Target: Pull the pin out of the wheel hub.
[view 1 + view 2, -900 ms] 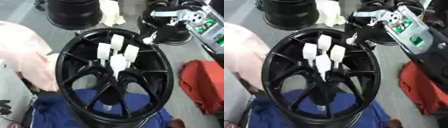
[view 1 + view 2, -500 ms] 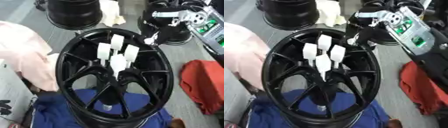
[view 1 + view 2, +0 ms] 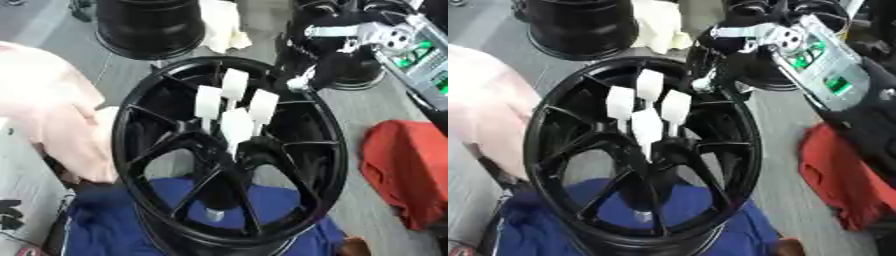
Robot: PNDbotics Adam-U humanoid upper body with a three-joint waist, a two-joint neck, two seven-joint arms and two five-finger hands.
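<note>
A black wheel hub point(image 3: 131, 120) lies tilted before me on a blue cloth point(image 3: 114, 220). Several white pins point(image 3: 236, 125) stand up out of its centre, close together. My right hand point(image 3: 319, 47), black with silver joints, comes in from the upper right and hangs over the hub's far right rim. Its fingers point(image 3: 703, 82) point down, relaxed, and hold nothing. A short gap separates it from the nearest pin point(image 3: 262, 106). No left hand shows in either view.
A second black wheel point(image 3: 149, 25) stands at the back left, with a white cloth point(image 3: 223, 25) beside it. Another dark wheel point(image 3: 363, 75) sits behind my right hand. A pink cloth point(image 3: 52, 115) lies at the left and a red one point(image 3: 407, 170) at the right.
My right hand has barely moved. The pins and the hub have not moved.
</note>
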